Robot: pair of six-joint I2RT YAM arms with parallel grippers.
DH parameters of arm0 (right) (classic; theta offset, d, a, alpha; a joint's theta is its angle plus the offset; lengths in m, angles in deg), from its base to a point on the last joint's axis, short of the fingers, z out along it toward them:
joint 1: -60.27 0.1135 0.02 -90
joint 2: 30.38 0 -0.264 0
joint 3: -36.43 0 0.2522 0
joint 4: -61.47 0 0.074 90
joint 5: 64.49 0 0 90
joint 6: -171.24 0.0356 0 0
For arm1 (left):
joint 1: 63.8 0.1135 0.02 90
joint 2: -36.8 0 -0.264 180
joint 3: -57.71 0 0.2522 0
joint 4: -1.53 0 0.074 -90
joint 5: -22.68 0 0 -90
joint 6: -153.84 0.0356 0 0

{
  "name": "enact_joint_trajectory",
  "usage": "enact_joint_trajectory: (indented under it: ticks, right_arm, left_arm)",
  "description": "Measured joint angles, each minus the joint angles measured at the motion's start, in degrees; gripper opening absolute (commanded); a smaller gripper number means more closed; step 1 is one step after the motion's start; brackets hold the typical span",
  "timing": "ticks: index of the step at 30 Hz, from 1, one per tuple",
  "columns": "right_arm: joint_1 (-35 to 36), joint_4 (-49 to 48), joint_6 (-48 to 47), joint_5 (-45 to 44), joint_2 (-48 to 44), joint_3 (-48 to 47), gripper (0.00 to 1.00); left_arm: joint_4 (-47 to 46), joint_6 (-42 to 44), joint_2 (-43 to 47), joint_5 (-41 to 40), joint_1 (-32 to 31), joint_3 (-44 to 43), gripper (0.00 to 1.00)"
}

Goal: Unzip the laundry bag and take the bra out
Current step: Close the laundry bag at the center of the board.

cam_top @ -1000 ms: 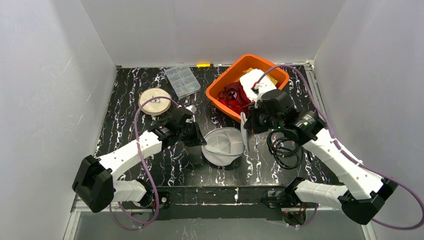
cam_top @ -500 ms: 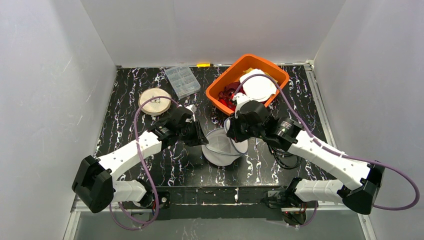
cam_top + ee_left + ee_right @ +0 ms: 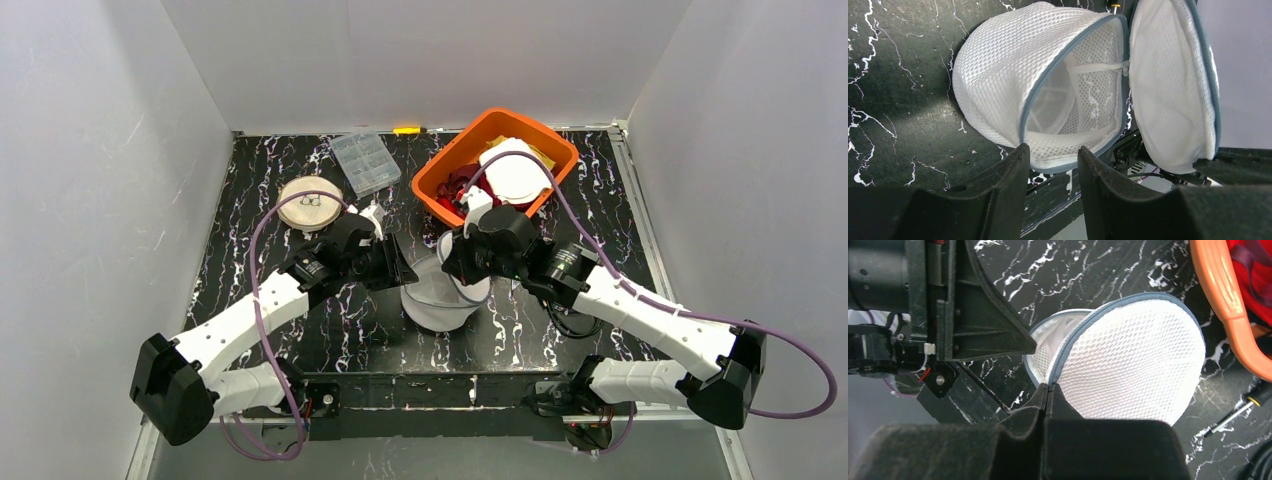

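Observation:
The white mesh laundry bag (image 3: 432,305) with grey-blue zip trim stands unzipped at the table's middle, its round lid (image 3: 1168,90) swung up. In the left wrist view the bag's body (image 3: 998,75) gapes; only white inner straps show inside, and no bra is visible there. My left gripper (image 3: 398,275) is open, and its tips (image 3: 1050,150) straddle the bag's lower rim. My right gripper (image 3: 455,262) is shut (image 3: 1048,386) on the zip edge of the lid (image 3: 1133,365) and holds it up.
An orange bin (image 3: 455,147) behind the bag holds a red garment (image 3: 455,185) and a white round item (image 3: 515,175); its rim shows in the right wrist view (image 3: 1218,300). A clear plastic box (image 3: 365,162), a wooden disc (image 3: 310,203) and a black cable (image 3: 565,322) lie around.
My right arm, already shut on the lid's edge, swung it left, and the lid now stands up. My left arm rose slightly.

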Motion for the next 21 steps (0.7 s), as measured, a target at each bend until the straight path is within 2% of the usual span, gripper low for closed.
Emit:
enact_joint_trajectory:
  ticks: [3, 11, 17, 21]
  right_arm:
    - [0.6, -1.5, -1.0, 1.3, -0.1, 0.0, 0.01]
    - [1.7, -4.0, -4.6, 3.4, -0.1, 0.0, 0.01]
    - [2.1, -4.1, -5.7, 2.5, -0.1, 0.4, 0.01]
    - [2.7, -4.0, -5.9, 1.4, 0.5, 0.7, 0.01]
  left_arm:
    - [0.0, -0.2, 0.8, -0.4, 0.0, 0.0, 0.42]
    - [0.0, -2.7, 3.4, -2.1, 0.0, 1.4, 0.59]
    - [-0.2, -6.4, 8.8, -3.4, 0.0, 1.7, 0.64]
    - [-0.5, -9.4, 9.1, -3.4, 0.0, 1.4, 0.66]
